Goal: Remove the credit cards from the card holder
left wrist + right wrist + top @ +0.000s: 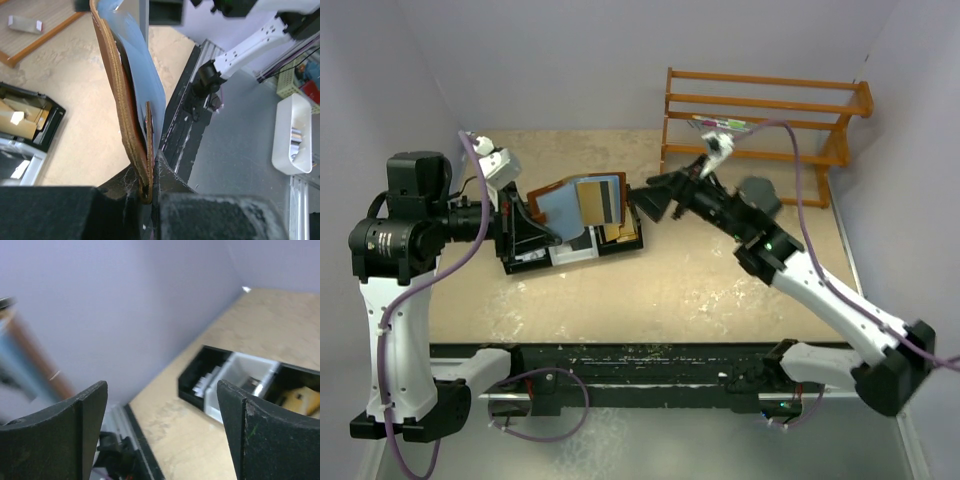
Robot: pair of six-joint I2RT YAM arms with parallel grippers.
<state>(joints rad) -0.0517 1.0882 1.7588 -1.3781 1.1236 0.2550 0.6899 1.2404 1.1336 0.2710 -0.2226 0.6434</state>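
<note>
The brown leather card holder (542,200) hangs open above the tray, its light blue lining (565,205) facing up. My left gripper (532,222) is shut on its lower edge. In the left wrist view the leather fold (127,115) is pinched between the fingers, at the left gripper (148,187). A tan credit card with a dark stripe (601,200) lies against the holder's right side; I cannot tell whether it is still tucked in. Just right of that card, my right gripper (658,195) is open and holds nothing. The right wrist view shows its open span (162,410) and the blurred holder (25,347) at far left.
A black-and-white three-compartment tray (575,247) sits under the holder, with orange-yellow pieces (620,233) in its right compartment; the tray (220,390) also shows in the right wrist view. An orange wooden rack (760,110) stands at the back right. Walls close in on both sides.
</note>
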